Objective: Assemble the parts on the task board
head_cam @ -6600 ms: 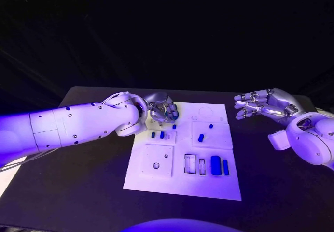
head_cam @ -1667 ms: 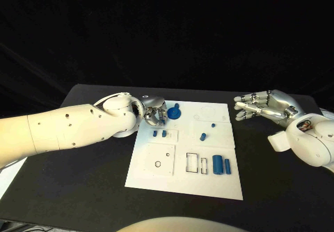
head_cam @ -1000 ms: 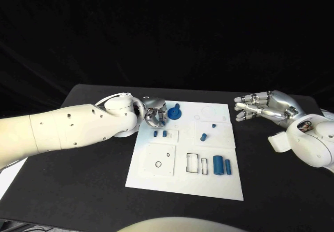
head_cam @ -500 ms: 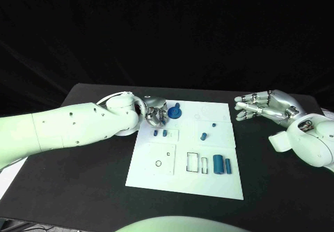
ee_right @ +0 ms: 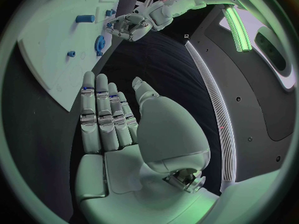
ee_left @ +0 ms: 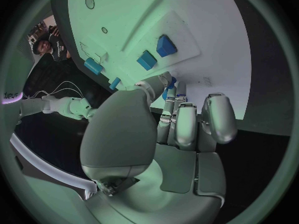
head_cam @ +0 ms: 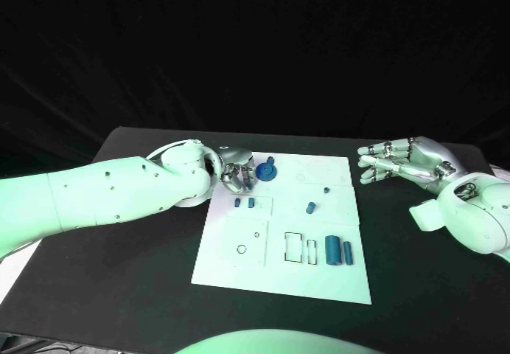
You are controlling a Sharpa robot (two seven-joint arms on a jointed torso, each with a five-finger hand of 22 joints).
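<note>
The white task board [head_cam: 319, 280] lies mid-table. At its far left corner stands a round blue part [head_cam: 266, 172] with a small knob. My left hand [head_cam: 238, 169] is curled beside it, and thumb and fingertips pinch a small blue piece; in the left wrist view a bit of blue shows between the fingertips [ee_left: 176, 90]. Two small blue blocks [head_cam: 243, 202] sit just nearer on the board [ee_left: 206, 30]. My right hand [head_cam: 406, 162] hovers open to the right of the board, fingers side by side, holding nothing. The right wrist view shows that hand [ee_right: 124, 129] and the round part [ee_right: 99, 44].
On the board lie a small blue peg [head_cam: 325, 190], a short blue piece [head_cam: 310, 207] and two long blue cylinders [head_cam: 338, 251] near the right edge. Beside these are two empty rectangular slots [head_cam: 292, 248] and a small hole [head_cam: 242, 249]. Black table [head_cam: 117, 280] surrounds the board.
Since the earliest frame the round blue part has come out from under my left hand's fingers and shows beside them. Over the last second neither hand has moved.
</note>
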